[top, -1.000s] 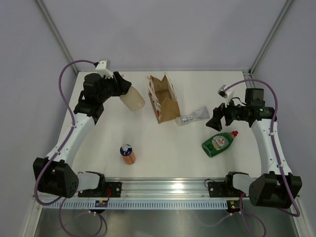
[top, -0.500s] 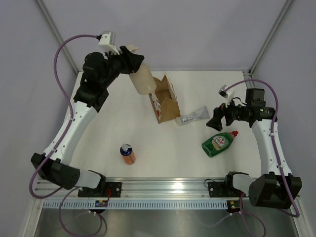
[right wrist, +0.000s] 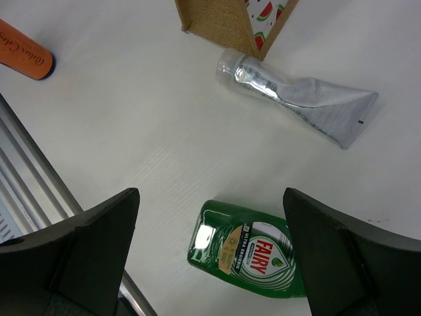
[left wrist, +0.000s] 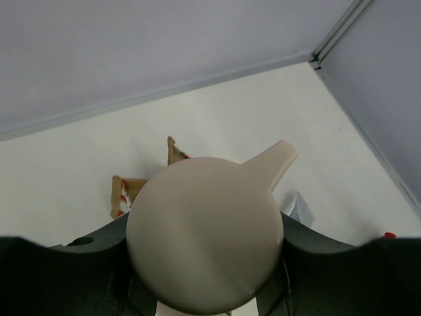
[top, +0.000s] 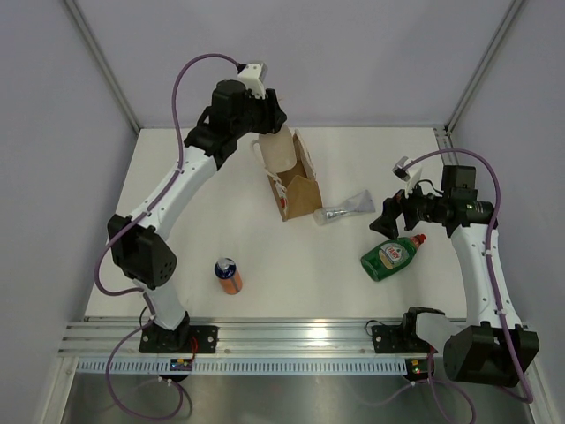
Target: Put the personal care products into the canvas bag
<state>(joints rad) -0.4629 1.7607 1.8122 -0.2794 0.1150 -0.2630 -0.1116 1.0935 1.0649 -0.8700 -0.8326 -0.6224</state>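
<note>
My left gripper (top: 265, 132) is shut on the beige soap bottle (top: 279, 153) and holds it over the far end of the tan canvas bag (top: 300, 187). In the left wrist view the bottle's round pump head fills the space between the black fingers (left wrist: 99, 247), its pump spout (left wrist: 275, 164) points away, and bag corners (left wrist: 122, 196) show below. The silvery squeeze tube (top: 346, 208) (right wrist: 299, 95) lies on the table right of the bag. My right gripper (top: 388, 217) (right wrist: 214, 260) hovers open, right of the tube, holding nothing.
A green Fairy dish-soap bottle (top: 392, 256) (right wrist: 253, 250) lies below the right gripper. An orange can (top: 229, 275) (right wrist: 23, 51) lies at the front left. The white table (top: 177, 221) ends at a rail in front and grey walls behind.
The left arm has lifted the soap bottle from the table left of the bag and swung it right, over the bag's far end. The right arm has barely moved.
</note>
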